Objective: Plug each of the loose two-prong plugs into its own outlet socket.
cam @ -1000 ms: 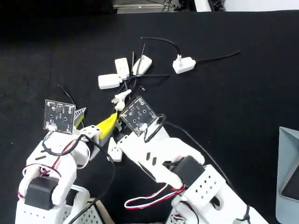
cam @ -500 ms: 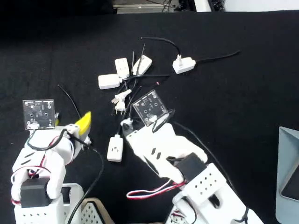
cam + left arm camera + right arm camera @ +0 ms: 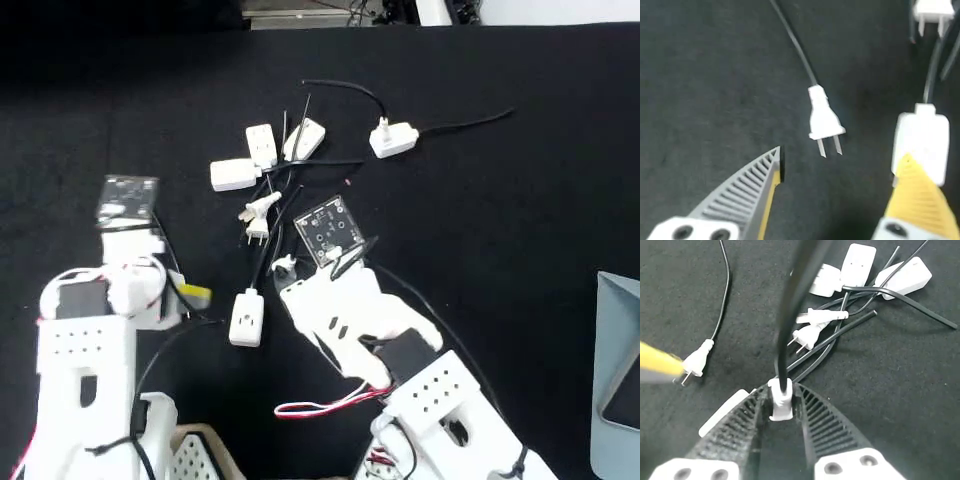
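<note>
Under both grippers spreads the black table [image 3: 540, 220], the largest thing here. On it the left arm [image 3: 85, 350] stands upright, and the right arm [image 3: 350, 320] beside it stretches towards a tangle of cords.

The left gripper [image 3: 840, 155] hangs over the cloth with its jaws spread wide and nothing between them, a grey finger [image 3: 752, 180] on one side and a yellow finger [image 3: 915, 190] on the other. The right gripper [image 3: 781, 390] is closed narrowly on a white held plug [image 3: 780, 407], whose black cord [image 3: 790, 315] rises from between the fingers.

Just beside the left gripper's yellow finger lies a white outlet socket [image 3: 922, 137], which sits between the two grippers. Well ahead of the right gripper, three more sockets [image 3: 860, 260] lie close together. A further socket [image 3: 393, 140] rests apart from them, off to that gripper's side, with a cord leading away.

Nearer to the right gripper than the three sockets, two loose plugs [image 3: 807, 335] lie side by side among the cords, untouched. Another loose plug [image 3: 823, 120] lies flat just ahead of the left gripper's open fingers, its prongs pointing back towards the gripper and its thin cord trailing away.
</note>
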